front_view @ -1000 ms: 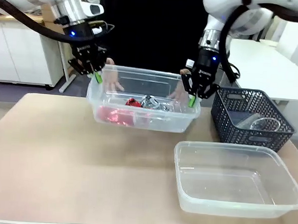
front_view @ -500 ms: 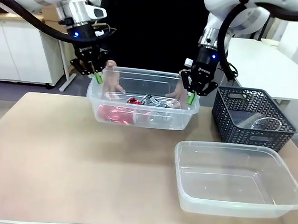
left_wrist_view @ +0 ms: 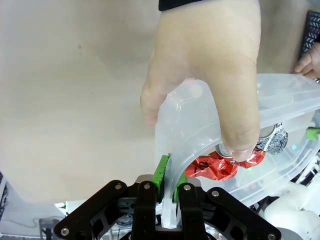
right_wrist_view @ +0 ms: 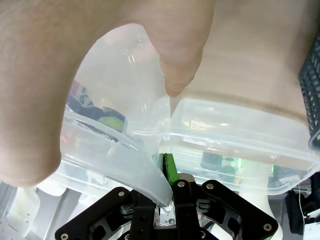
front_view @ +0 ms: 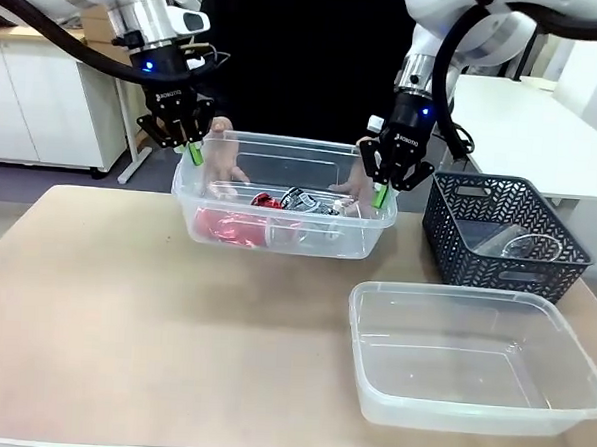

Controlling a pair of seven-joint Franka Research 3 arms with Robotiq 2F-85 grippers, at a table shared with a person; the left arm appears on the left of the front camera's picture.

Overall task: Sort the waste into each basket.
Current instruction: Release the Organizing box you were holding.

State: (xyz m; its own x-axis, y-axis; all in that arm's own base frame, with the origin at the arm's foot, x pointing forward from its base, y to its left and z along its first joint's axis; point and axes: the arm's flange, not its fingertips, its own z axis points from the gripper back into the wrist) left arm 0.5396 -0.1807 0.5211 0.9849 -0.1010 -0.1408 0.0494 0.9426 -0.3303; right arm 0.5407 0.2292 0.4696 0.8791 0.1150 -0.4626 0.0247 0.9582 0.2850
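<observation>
Clear tub has edged slightly up and left, at the table's 12 o'clock side.
Its long axis runs 9 to 3 o'clock, mouth up; the left gripper and right gripper each pinch an end rim.

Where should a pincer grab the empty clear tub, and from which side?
Probably take the empty tub by its rolled rim at a short end, coming down, one finger either side of the thin wall: it sits upright and open. The left pincer and right pincer hold the tub of cans that way.
</observation>
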